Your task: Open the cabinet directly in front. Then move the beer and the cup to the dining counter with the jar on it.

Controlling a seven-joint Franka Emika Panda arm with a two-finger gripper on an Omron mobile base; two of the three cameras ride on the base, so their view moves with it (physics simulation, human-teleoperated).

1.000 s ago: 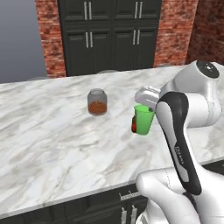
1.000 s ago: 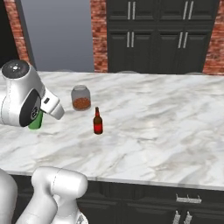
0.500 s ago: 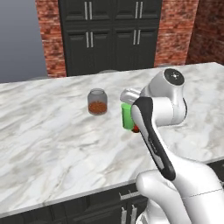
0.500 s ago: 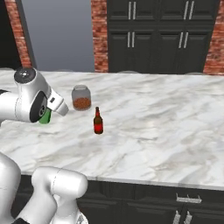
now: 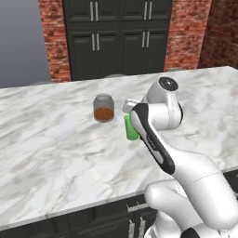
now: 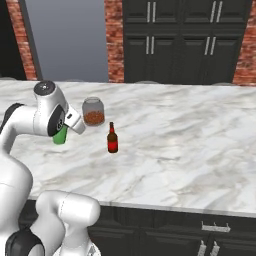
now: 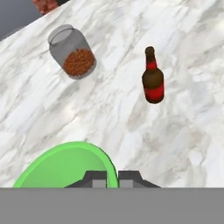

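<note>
Nearest the base, black base cabinets [image 6: 165, 235] with small silver handles run beneath the front edge of the dining counter [image 6: 190, 165], a long white-grey veined marble slab that spans both base views from side to side. Over this slab the white arm reaches forward, and its gripper [image 7: 112, 178] is clamped on the rim of the cup [image 7: 65, 168], the two dark fingertips pinching the green wall between them; in the left base view the cup [image 5: 130, 128] shows as a green sliver beside the arm's dark wrist, and in the right base view it [image 6: 61, 135] hangs below the white hand, above the marble near the counter's left part. Whether its base touches the slab cannot be told. Just beyond the cup stands the beer [image 6: 113, 138], upright on the marble, brown glass with a red label; the hand view shows it [image 7: 153, 81] apart from the cup. A little farther back and to the left of the bottle sits the jar [image 6: 93, 111], upright with reddish-brown contents, near the bottle but not touching it; it [image 5: 103, 108] also shows clearly in the left base view. Behind the counter's far edge rise tall black floor-standing cabinets [image 5: 118, 37] with short silver handles, flanked by red-brick wall [image 5: 53, 42] and, to the left, a plain grey wall [image 5: 21, 42].
</note>
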